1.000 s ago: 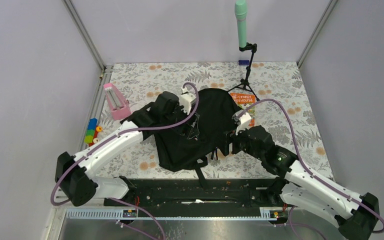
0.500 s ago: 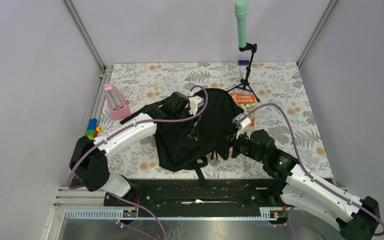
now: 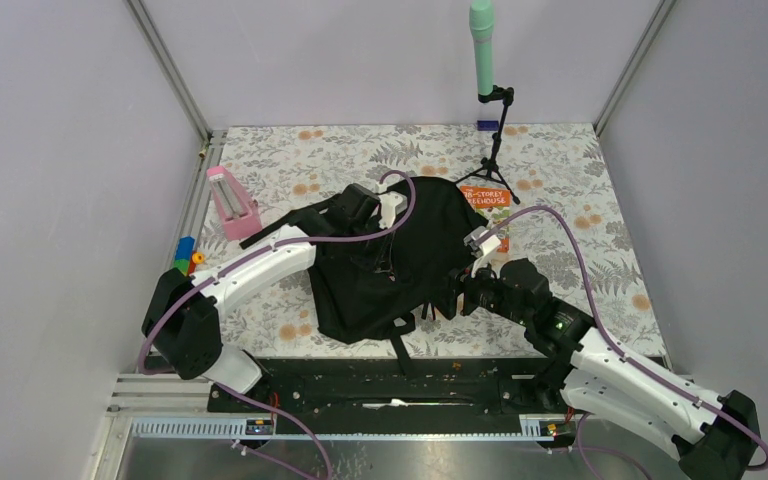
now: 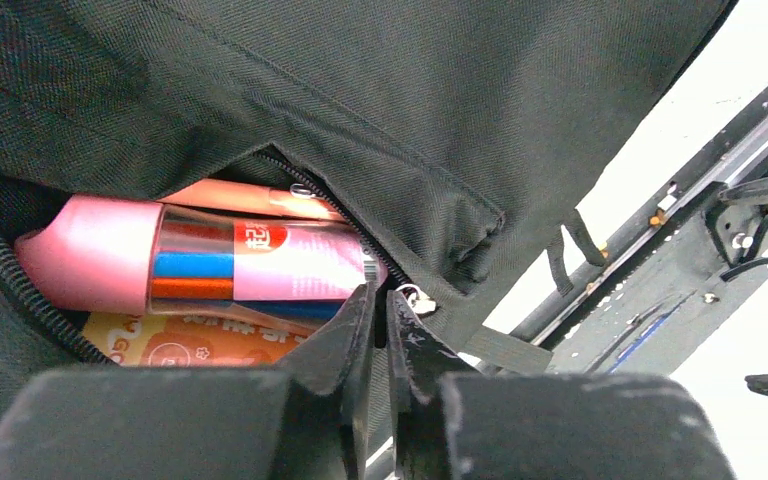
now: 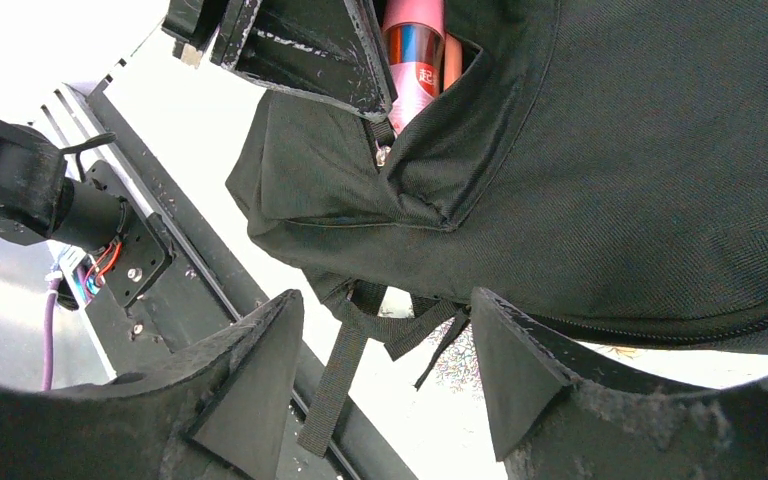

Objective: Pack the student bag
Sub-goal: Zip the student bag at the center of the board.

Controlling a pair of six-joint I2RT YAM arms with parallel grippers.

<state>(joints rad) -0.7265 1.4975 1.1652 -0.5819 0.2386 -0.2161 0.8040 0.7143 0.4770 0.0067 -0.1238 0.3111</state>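
The left gripper (image 4: 378, 300) has its two black fingers drawn almost together, with only a thin slit between them. Its tips sit at the mouth of an open pocket on the backpack (image 3: 360, 290), just beside the small metal zipper pull (image 4: 417, 298). I cannot tell whether it pinches the pull.

Three things show inside the pocket:
- one smooth pink tube (image 4: 160, 265) with a clear banded middle
- one orange pen (image 4: 250, 197) behind it
- one yellow-orange flat card (image 4: 190, 345) beneath it

The right gripper (image 5: 385, 300) stands wide apart and holds nothing. It is near the backpack's lower right edge, where woven straps (image 5: 345, 350) hang.

The one backpack, of black woven fabric, lies at the middle of the floral counter (image 3: 580, 180). One orange book (image 3: 485, 195) is touching its far right side.
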